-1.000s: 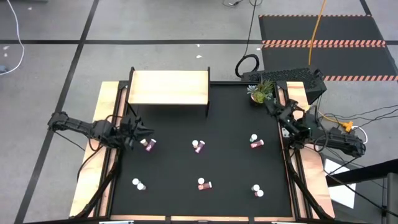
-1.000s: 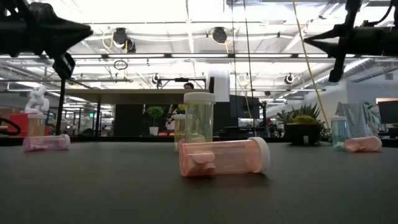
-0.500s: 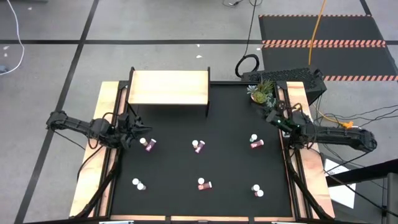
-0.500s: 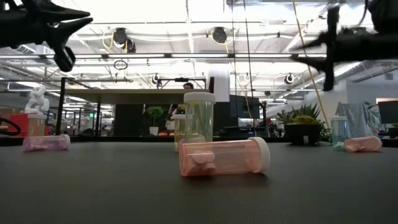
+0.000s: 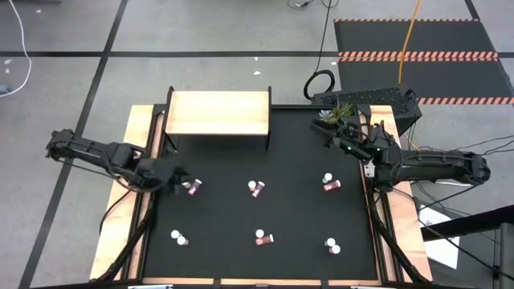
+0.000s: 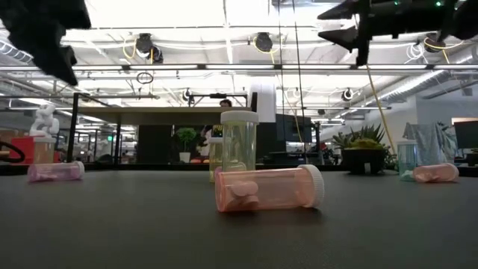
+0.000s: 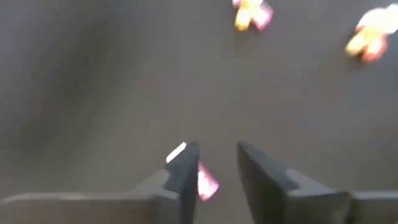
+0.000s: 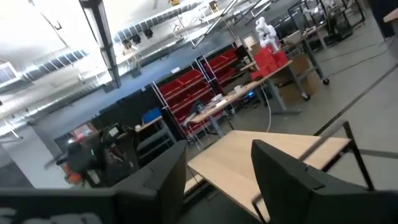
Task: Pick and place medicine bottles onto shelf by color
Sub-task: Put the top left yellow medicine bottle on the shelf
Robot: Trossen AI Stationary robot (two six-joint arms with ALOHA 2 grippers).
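Several small white-capped medicine bottles are spread over the black table. A pink one [image 5: 191, 186] lies on its side at the left, and one [image 5: 255, 188] is in the middle. One [image 5: 329, 183] is at the right, and others [image 5: 263, 238] lie nearer the front. The light-wood shelf [image 5: 218, 112] stands at the far left. My left gripper [image 5: 175, 178] hangs open just left of the left pink bottle [image 7: 206, 182], which shows beside one finger. My right gripper [image 5: 329, 132] is open, high above the far right of the table, and faces the shelf [image 8: 280, 155].
A small green potted plant [image 5: 337, 116] stands at the far right corner, close to my right arm. Wooden side rails [image 5: 132, 201] run along both table sides. In the low view a pink bottle [image 6: 269, 188] lies across the near middle, with an upright pale one [image 6: 239, 142] behind it.
My right gripper has moved toward the table's far edge and left, toward the shelf, and has opened. My left gripper has drawn back a little toward the left edge and tipped downward near the left pink bottle. The bottles have stayed in place.
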